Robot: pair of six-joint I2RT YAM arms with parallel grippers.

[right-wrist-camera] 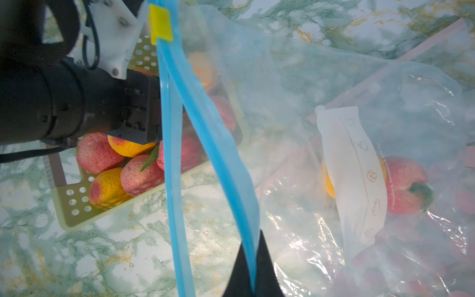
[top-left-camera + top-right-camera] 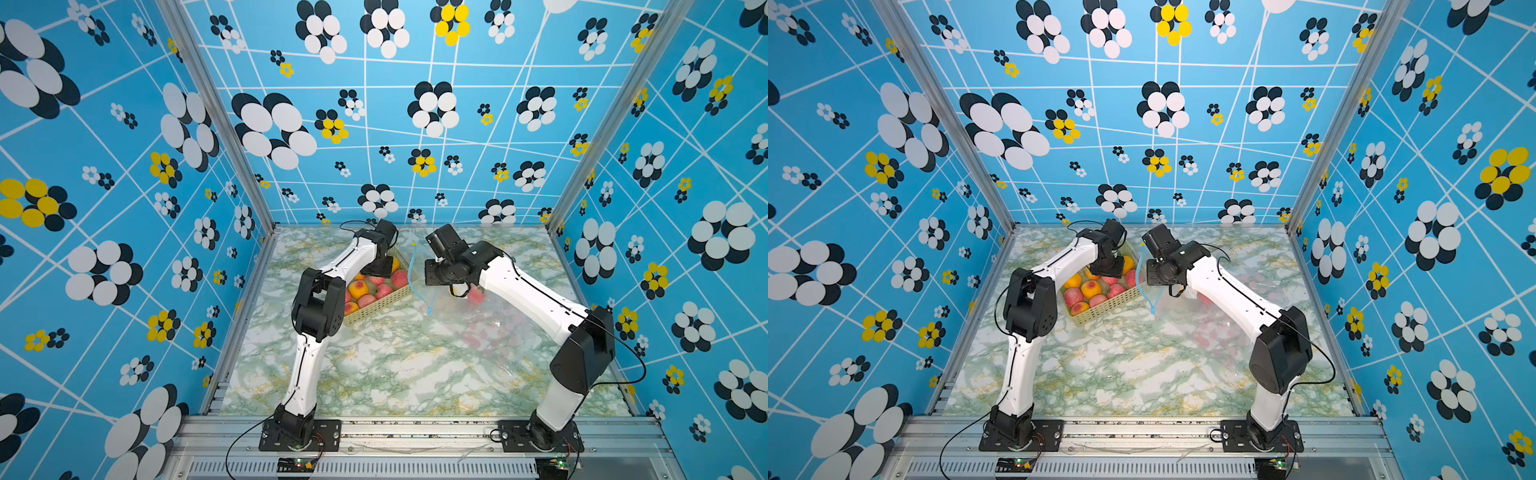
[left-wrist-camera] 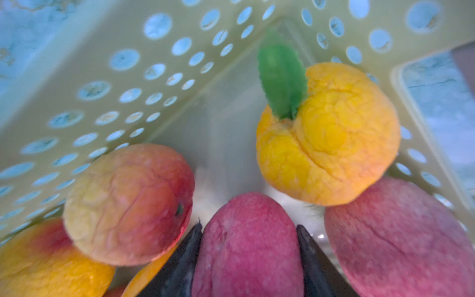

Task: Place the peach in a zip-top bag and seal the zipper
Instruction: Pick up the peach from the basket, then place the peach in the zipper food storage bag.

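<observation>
A yellow perforated basket holds several peaches. In the left wrist view my left gripper reaches into it, and both dark fingers press the sides of a red-pink peach. My right gripper is shut on the blue zipper strip of the clear zip-top bag. It holds that edge up beside the basket, with the mouth gaping. The yellow slider sits at the strip's far end. A red peach lies inside the bag. In both top views the bag lies under the right arm.
An orange peach with a green leaf and a yellow-red one crowd the gripped fruit. The basket wall is close around the left gripper. A pink strip shows through the bag. Patterned walls enclose the marble table.
</observation>
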